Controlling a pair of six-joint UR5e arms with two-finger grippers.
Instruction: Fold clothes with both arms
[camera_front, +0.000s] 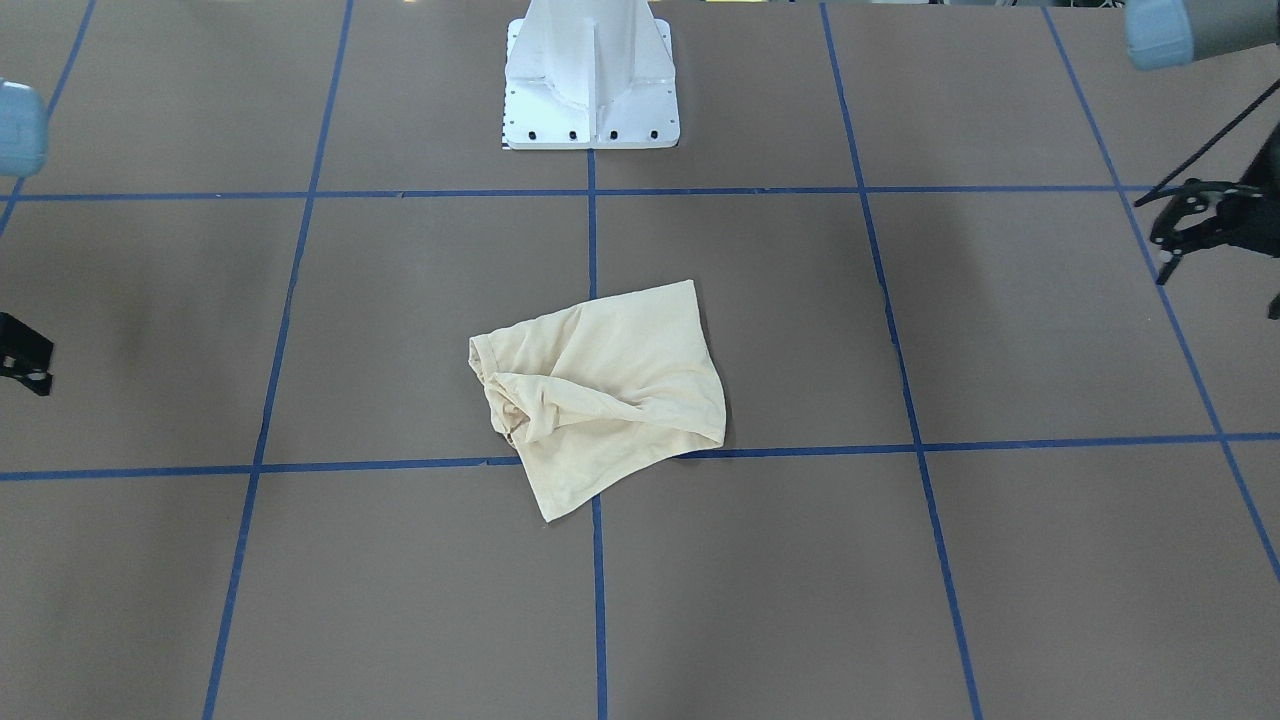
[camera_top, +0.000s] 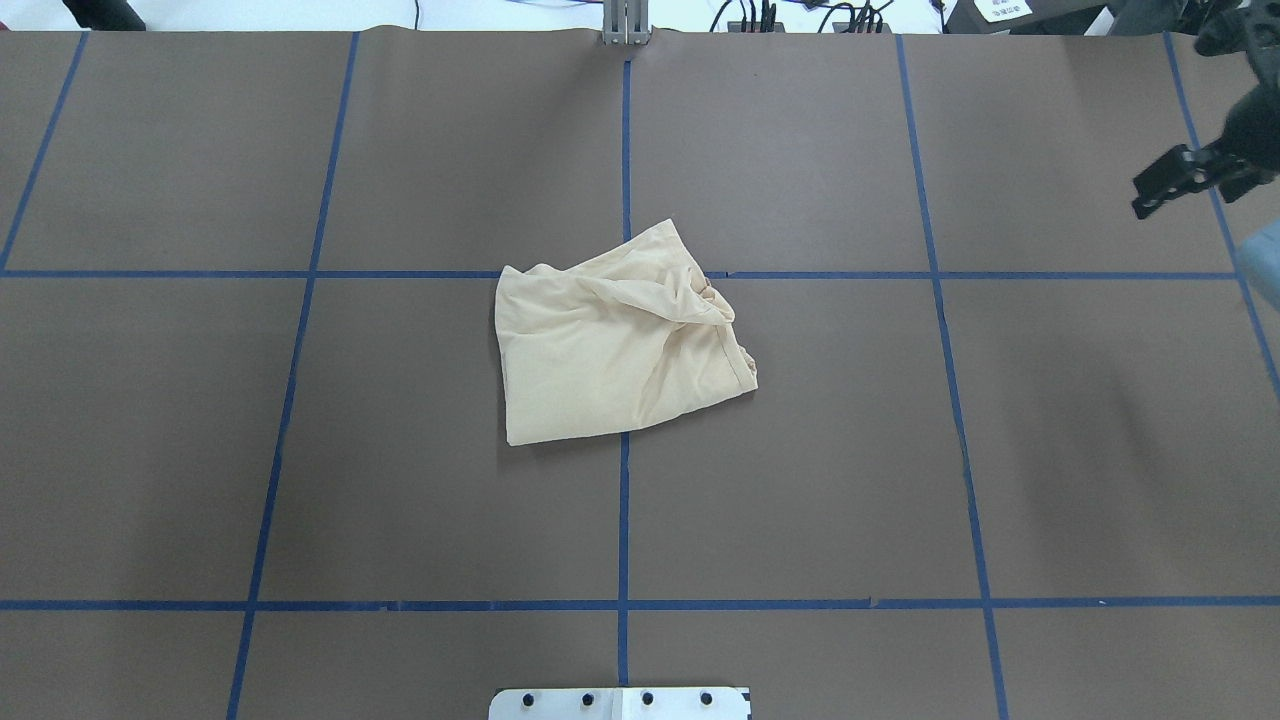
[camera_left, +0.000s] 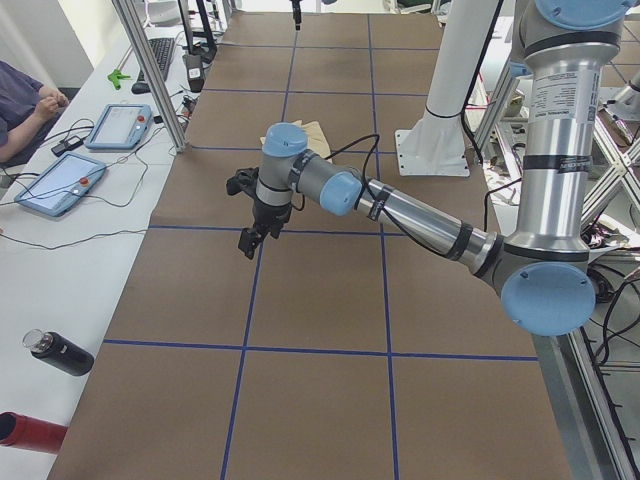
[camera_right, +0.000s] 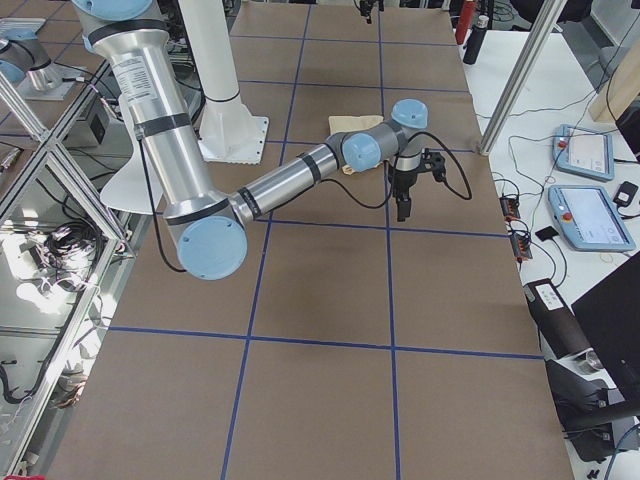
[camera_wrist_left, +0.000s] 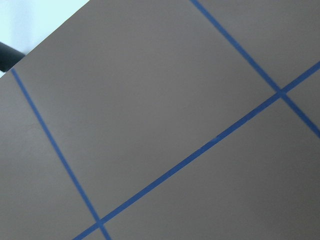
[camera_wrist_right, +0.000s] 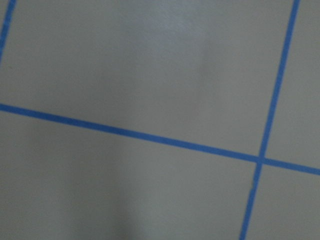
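The clothes are one pale cream-yellow shirt (camera_front: 610, 390) (camera_top: 610, 350), lying in a rumpled, roughly folded bundle near the middle of the brown table, with a twisted bunch along one side. No print or label shows. My left gripper (camera_front: 1165, 250) hovers far off at its own end of the table, fingers apart and holding nothing. My right gripper (camera_top: 1165, 190) hangs over the table, looks open and is empty; only a sliver of the right gripper (camera_front: 25, 365) shows at the front view's left edge. Both wrist views show only bare table and tape.
Blue tape lines (camera_top: 623, 500) divide the table into squares. The white base mount (camera_front: 590, 90) stands at the robot's side. At the left end, a person (camera_left: 25, 100) sits by two tablets (camera_left: 120, 125), with a black bottle (camera_left: 60, 352) on the side bench.
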